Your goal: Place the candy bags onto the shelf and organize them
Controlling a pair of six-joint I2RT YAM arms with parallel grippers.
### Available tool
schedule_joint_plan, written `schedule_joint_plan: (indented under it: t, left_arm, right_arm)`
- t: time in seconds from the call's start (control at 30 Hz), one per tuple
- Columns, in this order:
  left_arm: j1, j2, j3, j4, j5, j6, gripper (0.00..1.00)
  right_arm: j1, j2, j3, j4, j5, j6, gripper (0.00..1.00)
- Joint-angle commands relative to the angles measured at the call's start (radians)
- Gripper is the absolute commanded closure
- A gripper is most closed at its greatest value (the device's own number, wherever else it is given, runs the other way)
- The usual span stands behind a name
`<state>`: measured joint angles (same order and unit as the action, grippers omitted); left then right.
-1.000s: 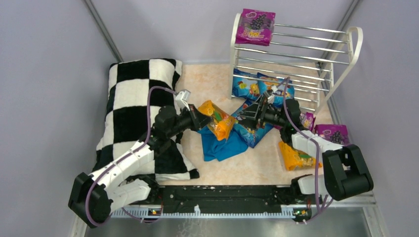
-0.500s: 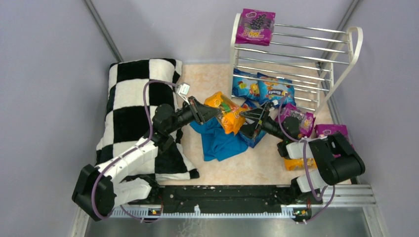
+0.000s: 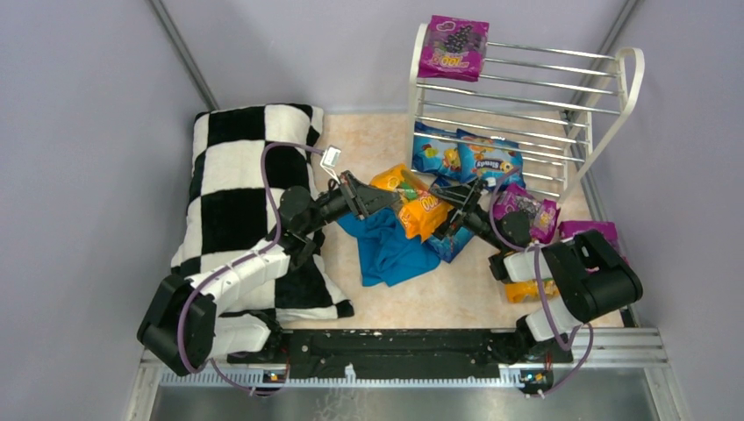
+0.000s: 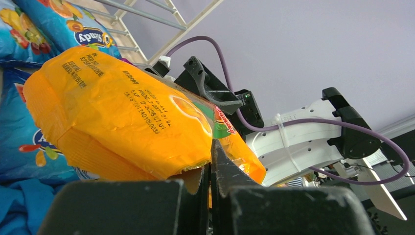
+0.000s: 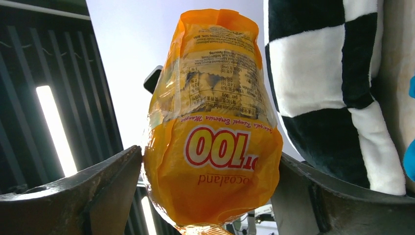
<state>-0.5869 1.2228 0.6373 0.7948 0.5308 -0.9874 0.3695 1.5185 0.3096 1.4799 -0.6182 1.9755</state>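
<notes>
Sketchy handoff imo: left hand [image 4: 210,169] only pinches the orange bag [image 4: 122,127] by its edge seam, right hand [image 5: 208,166] sits open around its far end, so a mistimed release could drop it short of the shelf [image 3: 414,96].

The orange candy bag [image 4: 122,117] is glossy, crinkled plastic film. The shelf [image 3: 633,83] is smooth white-coated metal rod, while the checkered pillow [image 3: 237,167] looks plush cloth and the teal cloth [image 3: 390,254] is matt.

The shelf [image 3: 412,96] fills the far right corner, its middle tier open, a purple bag [image 3: 454,46] on its top left end. The checkered pillow [image 3: 237,167] blocks the left edge.
</notes>
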Motion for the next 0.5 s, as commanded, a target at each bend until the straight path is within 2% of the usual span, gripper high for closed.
schedule_joint_plan:
  t: [0.0,0.1,0.2,0.23,0.47]
  left_arm:
    - [-0.002,0.009,-0.006,0.218,0.026,-0.033,1.00]
    - [-0.003,0.017,-0.010,0.201,0.030,-0.021,1.00]
    - [-0.002,0.014,0.003,0.116,0.021,0.002,1.00]
    - [-0.003,0.013,0.008,0.083,0.016,0.010,0.96]
    - [-0.002,-0.055,0.034,-0.177,-0.056,0.094,0.39]
  right_arm:
    - [0.009,-0.066,0.045,0.116,0.026,-0.044,0.16]
    - [0.009,-0.079,0.040,0.109,0.030,-0.052,0.26]
    - [0.008,-0.082,0.042,0.116,0.031,-0.052,0.36]
    - [0.008,-0.082,0.042,0.121,0.034,-0.053,0.39]
    - [-0.007,-0.096,0.030,0.135,0.049,-0.073,0.54]
